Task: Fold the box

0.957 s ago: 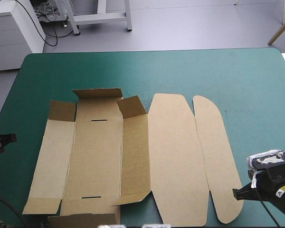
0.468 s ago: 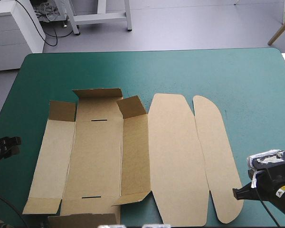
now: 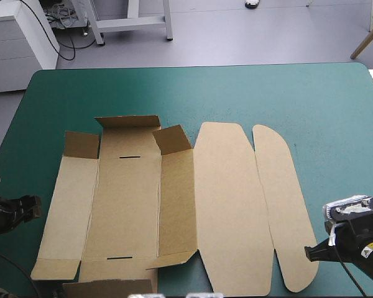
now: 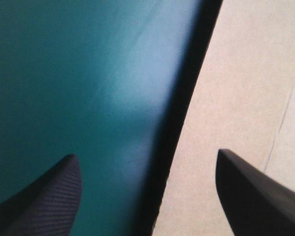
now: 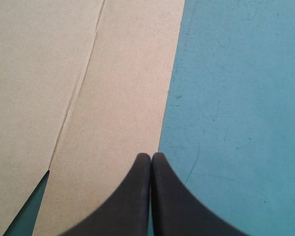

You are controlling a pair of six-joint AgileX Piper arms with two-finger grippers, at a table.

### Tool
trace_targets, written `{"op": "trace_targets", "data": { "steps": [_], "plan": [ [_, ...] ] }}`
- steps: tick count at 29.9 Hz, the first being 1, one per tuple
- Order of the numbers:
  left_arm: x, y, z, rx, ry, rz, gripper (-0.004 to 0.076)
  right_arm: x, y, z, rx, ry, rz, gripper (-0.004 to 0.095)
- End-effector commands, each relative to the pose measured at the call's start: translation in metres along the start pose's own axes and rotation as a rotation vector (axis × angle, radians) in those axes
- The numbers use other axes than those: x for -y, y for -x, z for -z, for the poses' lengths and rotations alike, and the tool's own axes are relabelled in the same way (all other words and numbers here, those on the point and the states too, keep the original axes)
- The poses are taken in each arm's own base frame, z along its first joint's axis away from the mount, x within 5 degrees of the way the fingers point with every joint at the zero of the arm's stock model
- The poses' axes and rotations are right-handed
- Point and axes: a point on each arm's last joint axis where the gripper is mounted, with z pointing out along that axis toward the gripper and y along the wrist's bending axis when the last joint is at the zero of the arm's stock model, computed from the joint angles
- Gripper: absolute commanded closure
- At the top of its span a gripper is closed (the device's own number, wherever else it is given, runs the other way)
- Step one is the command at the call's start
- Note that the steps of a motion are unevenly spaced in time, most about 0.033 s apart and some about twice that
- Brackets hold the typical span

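The brown box (image 3: 224, 205) lies spread out on the teal-green cover (image 3: 267, 93), with a few short end flaps (image 3: 171, 139) standing up at its left part. My left gripper (image 3: 36, 208) is low at the table's left side, just short of the box's left panel. In the left wrist view this gripper (image 4: 146, 155) is open, and the edge of the box (image 4: 246, 98) runs between its fingers over a dark shadow. My right gripper (image 3: 308, 252) sits at the near right. Its black fingers (image 5: 137, 196) are shut, their tip at the outer edge of the rounded right flap (image 5: 88, 98).
The table's left edge is close behind the left gripper, and the front edge is close to the right one. Another brown flap (image 3: 109, 288) shows at the table's front edge, near the left. Bare cover stretches from the box to the far edge.
The left gripper has slid in from the table's left edge toward the box's left panel, and its fingers have opened. The right arm and the box have not moved.
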Motion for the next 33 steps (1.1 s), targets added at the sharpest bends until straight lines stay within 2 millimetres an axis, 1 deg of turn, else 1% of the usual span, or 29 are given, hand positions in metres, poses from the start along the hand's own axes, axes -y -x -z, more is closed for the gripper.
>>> {"op": "trace_targets", "data": {
  "steps": [1, 5, 9, 14, 20, 24, 33],
  "plan": [
    [0.002, -0.002, -0.003, 0.049, -0.011, -0.015, 0.0182, 0.002, 0.01, 0.004, 0.066, -0.018, 0.003, 0.0928],
    [0.002, -0.01, -0.017, 0.033, -0.04, -0.042, 0.0197, 0.002, 0.01, 0.004, 0.067, -0.019, 0.003, 0.0927],
    [0.006, -0.015, -0.031, 0.002, -0.124, -0.058, 0.0199, 0.002, 0.01, 0.004, 0.067, -0.019, 0.003, 0.0928],
    [0.007, -0.015, -0.04, -0.066, -0.193, -0.076, 0.0199, 0.002, 0.008, 0.001, 0.057, -0.016, 0.002, 0.0928],
    [0.008, -0.018, -0.048, -0.157, -0.269, -0.091, 0.0199, 0.001, -0.002, -0.011, 0.019, -0.002, -0.008, 0.0928],
    [0.011, -0.018, -0.052, -0.195, -0.34, -0.082, 0.0199, 0.001, -0.002, -0.011, 0.021, -0.001, -0.009, 0.0928],
    [0.019, -0.02, -0.049, -0.226, -0.448, -0.077, 0.0212, 0.001, -0.002, -0.011, 0.021, -0.001, -0.009, 0.0928]
  ]
}}
